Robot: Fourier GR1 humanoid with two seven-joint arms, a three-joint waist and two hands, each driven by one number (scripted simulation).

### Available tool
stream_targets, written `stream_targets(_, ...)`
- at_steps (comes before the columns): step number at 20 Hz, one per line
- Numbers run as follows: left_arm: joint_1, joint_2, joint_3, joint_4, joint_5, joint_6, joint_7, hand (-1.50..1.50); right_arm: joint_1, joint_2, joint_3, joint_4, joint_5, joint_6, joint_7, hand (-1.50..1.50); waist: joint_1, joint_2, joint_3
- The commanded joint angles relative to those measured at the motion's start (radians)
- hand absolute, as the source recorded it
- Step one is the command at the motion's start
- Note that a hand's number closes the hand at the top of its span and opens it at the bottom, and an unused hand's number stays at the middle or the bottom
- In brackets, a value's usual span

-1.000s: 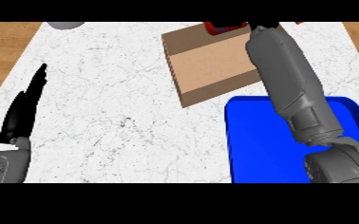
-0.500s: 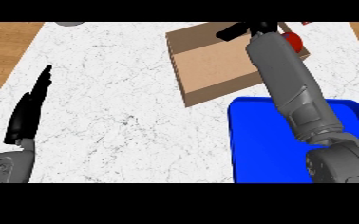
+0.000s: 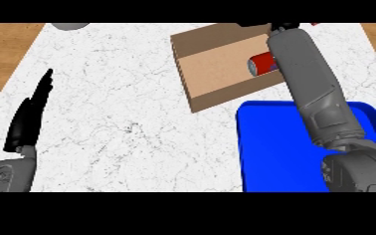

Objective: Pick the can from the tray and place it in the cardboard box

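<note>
Right hand [image 3: 283, 27] mostly hidden, grip unclear; red can [image 3: 262, 62] lay sideways in box [image 3: 213, 67] below it, absent earlier.

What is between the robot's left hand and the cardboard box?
In the head view, only bare white marbled counter lies between the left hand and the cardboard box.

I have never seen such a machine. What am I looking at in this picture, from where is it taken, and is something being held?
The view looks steeply down from a humanoid robot's head onto a white marble counter. The two grey forearms belong to the robot. Its left robot hand rests open at the left edge. The right forearm stretches over the blue tray toward the cardboard box; its hand is hidden at the top edge, so I cannot tell its fingers. A red can lies on its side inside the box. A grey object shows partly at the top left.
</note>
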Motion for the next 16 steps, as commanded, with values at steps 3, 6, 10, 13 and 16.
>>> stream_targets(3, 0.013, 0.021, 0.029, 0.01, 0.014, -0.014, 0.001, 0.0, 0.037, -0.062, -0.093, -0.037, -0.135, 0.057, -0.166, -1.5, -0.033, -0.013, 0.0)
stream_targets(6, 0.03, 0.046, 0.055, 0.0, 0.031, -0.034, 0.001, 0.0, 0.046, -0.137, -0.126, -0.047, -0.188, 0.14, -0.177, -1.5, -0.041, -0.018, -0.001)
stream_targets(10, -0.025, 0.037, 0.059, 0.068, 0.01, -0.012, 0.013, 0.0, 0.146, -0.167, -0.116, -0.08, -0.212, 0.162, -0.195, -1.5, -0.064, -0.023, -0.001)
stream_targets(13, 0.056, -0.019, 0.037, 0.032, -0.005, 0.029, -0.029, 0.0, 0.239, -0.198, -0.115, -0.161, -0.246, 0.224, -0.201, -1.5, -0.079, -0.032, -0.002)
stream_targets(16, 0.078, -0.002, 0.042, -0.008, -0.008, 0.017, 0.001, 0.0, 0.321, -0.261, -0.109, -0.227, -0.272, 0.318, -0.19, -1.5, -0.084, -0.035, -0.002)
